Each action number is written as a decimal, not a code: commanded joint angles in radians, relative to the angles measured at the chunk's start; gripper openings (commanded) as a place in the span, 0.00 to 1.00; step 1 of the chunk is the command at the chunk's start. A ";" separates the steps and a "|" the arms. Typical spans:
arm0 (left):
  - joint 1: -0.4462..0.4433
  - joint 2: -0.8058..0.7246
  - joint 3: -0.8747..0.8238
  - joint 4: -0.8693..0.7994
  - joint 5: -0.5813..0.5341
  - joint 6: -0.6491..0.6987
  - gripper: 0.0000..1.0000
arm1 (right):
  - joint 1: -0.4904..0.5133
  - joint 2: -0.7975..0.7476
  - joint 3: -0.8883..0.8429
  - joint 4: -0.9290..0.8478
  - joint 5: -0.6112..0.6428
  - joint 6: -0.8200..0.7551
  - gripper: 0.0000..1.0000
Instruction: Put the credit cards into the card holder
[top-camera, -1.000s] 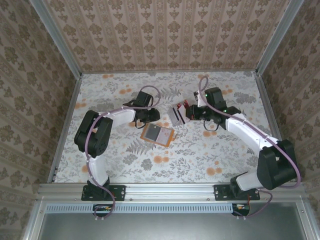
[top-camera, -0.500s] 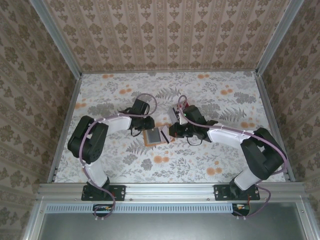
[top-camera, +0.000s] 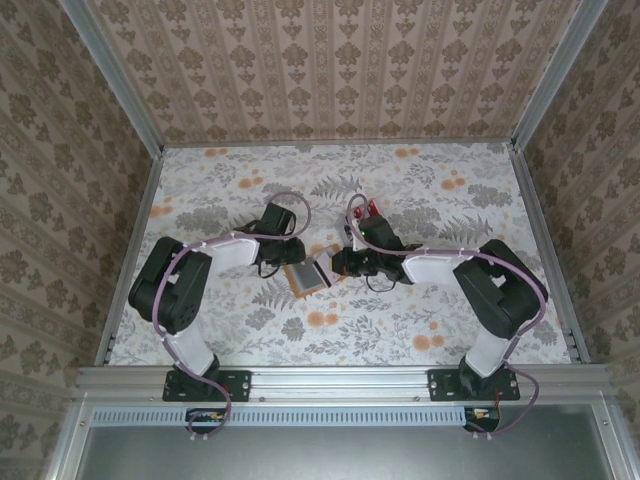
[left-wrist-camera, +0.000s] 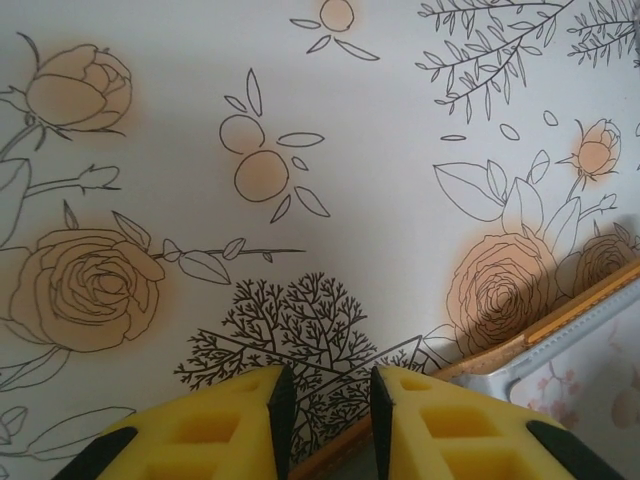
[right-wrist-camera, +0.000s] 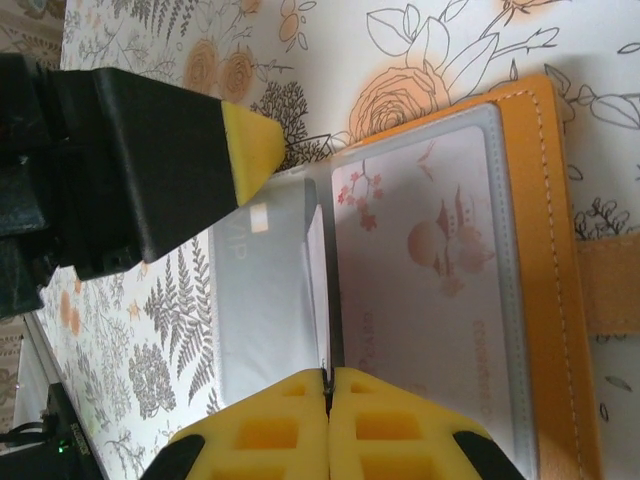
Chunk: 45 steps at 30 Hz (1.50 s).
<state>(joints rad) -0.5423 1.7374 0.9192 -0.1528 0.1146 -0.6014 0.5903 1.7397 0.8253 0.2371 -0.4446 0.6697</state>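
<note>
The orange-tan card holder (top-camera: 308, 278) lies open on the floral table, its grey sleeves up. One sleeve holds a pale card with pink blossoms (right-wrist-camera: 440, 250). My right gripper (top-camera: 338, 265) is shut on a thin credit card (right-wrist-camera: 327, 300). The card is seen edge-on and stands over the fold between the sleeves, beside the holder's orange cover (right-wrist-camera: 545, 200). My left gripper (top-camera: 283, 262) is at the holder's far corner, jaws a narrow gap apart. The holder's orange edge (left-wrist-camera: 580, 305) runs under that gap (left-wrist-camera: 325, 385). One yellow fingertip (right-wrist-camera: 250, 150) rests at the sleeve's corner.
Behind the right wrist stands a pale slotted stand with a red card (top-camera: 372, 208) in it. Patterned walls with metal posts close the table on three sides. Both arms meet at the table's middle.
My right gripper swung from the stand down and left to the holder, carrying the card. The left gripper came down onto the holder's corner, and the holder turned counter-clockwise.
</note>
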 joint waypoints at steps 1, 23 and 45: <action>0.004 0.026 -0.001 -0.044 -0.025 -0.001 0.29 | -0.006 0.055 0.038 0.009 -0.061 -0.022 0.07; 0.004 0.042 0.006 -0.039 -0.027 -0.005 0.27 | -0.028 0.163 0.141 -0.041 -0.084 -0.081 0.07; 0.004 0.042 -0.005 -0.030 -0.016 -0.017 0.27 | 0.035 0.170 0.093 0.063 0.077 -0.018 0.07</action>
<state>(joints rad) -0.5419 1.7420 0.9215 -0.1532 0.1074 -0.6029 0.6041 1.8938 0.9489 0.2665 -0.4675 0.6296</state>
